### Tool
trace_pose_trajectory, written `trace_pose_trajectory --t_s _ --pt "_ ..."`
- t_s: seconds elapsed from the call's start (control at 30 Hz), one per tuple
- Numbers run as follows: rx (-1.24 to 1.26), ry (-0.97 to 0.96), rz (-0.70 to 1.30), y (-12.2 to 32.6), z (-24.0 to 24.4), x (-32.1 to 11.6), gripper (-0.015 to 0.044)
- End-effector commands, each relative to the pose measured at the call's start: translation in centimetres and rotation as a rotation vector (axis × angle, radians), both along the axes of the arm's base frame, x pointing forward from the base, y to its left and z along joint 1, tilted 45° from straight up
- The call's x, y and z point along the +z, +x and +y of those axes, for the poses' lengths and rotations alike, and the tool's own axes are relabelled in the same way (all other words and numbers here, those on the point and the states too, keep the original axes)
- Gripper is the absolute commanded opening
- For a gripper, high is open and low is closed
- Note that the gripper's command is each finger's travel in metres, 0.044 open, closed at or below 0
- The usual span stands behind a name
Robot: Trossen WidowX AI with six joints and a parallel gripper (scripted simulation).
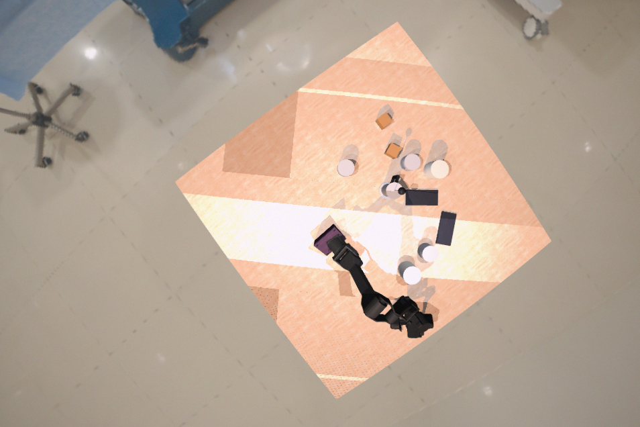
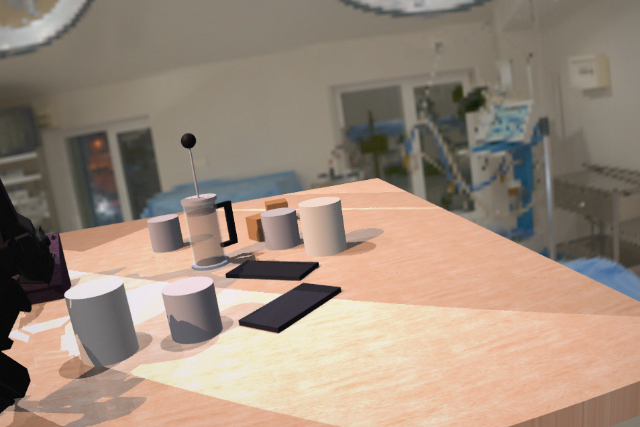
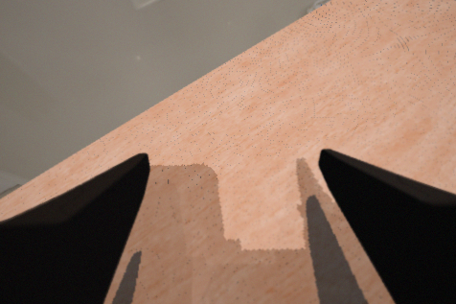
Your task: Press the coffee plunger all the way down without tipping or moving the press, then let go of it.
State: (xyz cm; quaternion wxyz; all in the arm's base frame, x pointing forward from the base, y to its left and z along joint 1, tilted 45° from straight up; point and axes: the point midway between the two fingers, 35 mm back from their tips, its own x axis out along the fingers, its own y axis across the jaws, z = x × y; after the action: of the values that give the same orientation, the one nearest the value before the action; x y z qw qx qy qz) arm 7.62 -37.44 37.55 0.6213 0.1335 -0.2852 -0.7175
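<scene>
Where wrist shows only table, plunger outside.

The matte black jointed robot arm is built from blocky, faceted segments joined by chunky housings, all one dark colour with no visible markings, screws or cables at this size. Its base is a dark purple square block with a slightly lighter purple top face. The far end is a cluster of angular black parts with a small warm orange-brown glint among them. Up close, the fingers are flat, plain black wedges that taper to blunt points, their surfaces smooth and unmarked, edges faintly softened.
</scene>
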Motion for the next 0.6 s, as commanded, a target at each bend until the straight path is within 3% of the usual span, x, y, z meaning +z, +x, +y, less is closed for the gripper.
trace_pose_trajectory --t_s 0.0,0.27,0.57 --pt "0.086 0.024 0.025 3.5 0.7 -0.2 0.0440" --pt "0.295 0.071 0.092 11.2 3.4 -1.0 0.0440" --pt "0.582 0.175 0.262 22.1 10.7 -3.8 0.0440"
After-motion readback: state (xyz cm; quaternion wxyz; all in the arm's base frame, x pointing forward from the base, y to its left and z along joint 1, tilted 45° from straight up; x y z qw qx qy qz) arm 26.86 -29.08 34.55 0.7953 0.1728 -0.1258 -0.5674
